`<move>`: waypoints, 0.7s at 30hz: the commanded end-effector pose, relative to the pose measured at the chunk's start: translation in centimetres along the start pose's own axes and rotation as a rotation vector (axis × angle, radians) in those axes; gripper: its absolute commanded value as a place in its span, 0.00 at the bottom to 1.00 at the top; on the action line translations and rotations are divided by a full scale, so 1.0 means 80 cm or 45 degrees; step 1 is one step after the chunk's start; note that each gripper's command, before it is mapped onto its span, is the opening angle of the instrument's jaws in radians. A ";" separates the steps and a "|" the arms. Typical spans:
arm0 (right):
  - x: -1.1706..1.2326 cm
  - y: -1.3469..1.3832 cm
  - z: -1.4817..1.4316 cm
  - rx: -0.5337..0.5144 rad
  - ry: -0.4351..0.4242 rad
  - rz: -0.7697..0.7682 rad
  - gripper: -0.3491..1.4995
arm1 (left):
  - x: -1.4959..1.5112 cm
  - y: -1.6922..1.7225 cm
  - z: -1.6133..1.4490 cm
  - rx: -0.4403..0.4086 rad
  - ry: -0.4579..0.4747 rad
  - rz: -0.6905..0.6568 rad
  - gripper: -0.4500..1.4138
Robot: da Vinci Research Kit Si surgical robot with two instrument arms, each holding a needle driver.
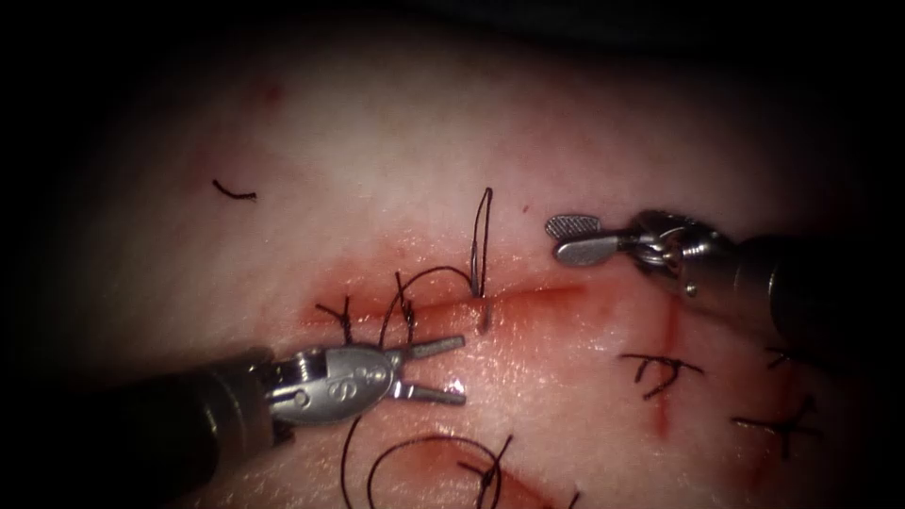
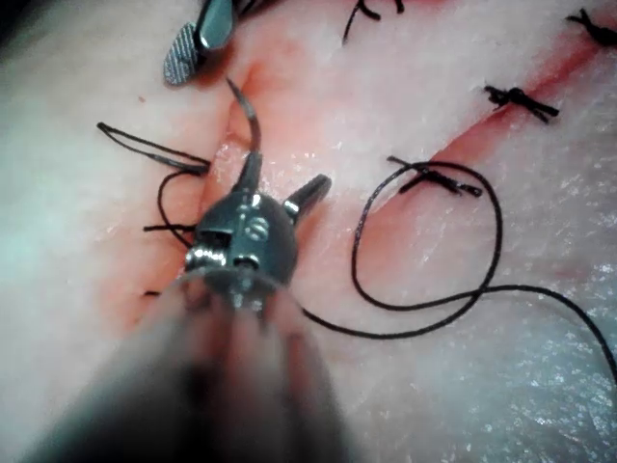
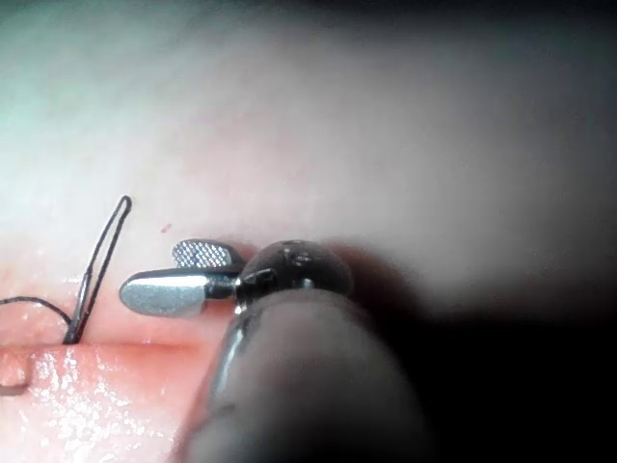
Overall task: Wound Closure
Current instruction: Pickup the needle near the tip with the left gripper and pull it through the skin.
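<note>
Steel needle [image 1: 482,247] stands lodged in the cut [image 1: 528,299], rigid, slick, thin; best gripped mid-curve above tissue [image 1: 377,160]. Left tool [image 1: 451,369] and right tool [image 1: 569,237] both gape empty, near and right of it. Limp thread [image 1: 419,283] trails.

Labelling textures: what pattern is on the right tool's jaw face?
Fine crosshatched grid on the right tool; endoscope view clearest.

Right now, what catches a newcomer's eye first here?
The needle stands in the tissue at the cut, held by neither tool. The left tool, jaws open and empty, sits just below-left of it; the right tool, also open and empty, hovers to its right. Thread trails from the needle past finished stitches.
</note>
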 end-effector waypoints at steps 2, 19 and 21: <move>-0.0004 0.0007 0.0015 0.005 -0.002 -0.010 0.73 | 0.0001 -0.0008 0.0015 0.004 -0.003 -0.003 0.38; -0.0021 0.0000 0.0015 0.008 -0.006 -0.033 0.66 | 0.0002 -0.0033 0.0047 0.021 -0.012 -0.020 0.47; -0.0022 0.0001 0.0015 0.008 -0.006 -0.034 0.65 | 0.0004 -0.0034 0.0051 0.016 -0.006 -0.022 0.43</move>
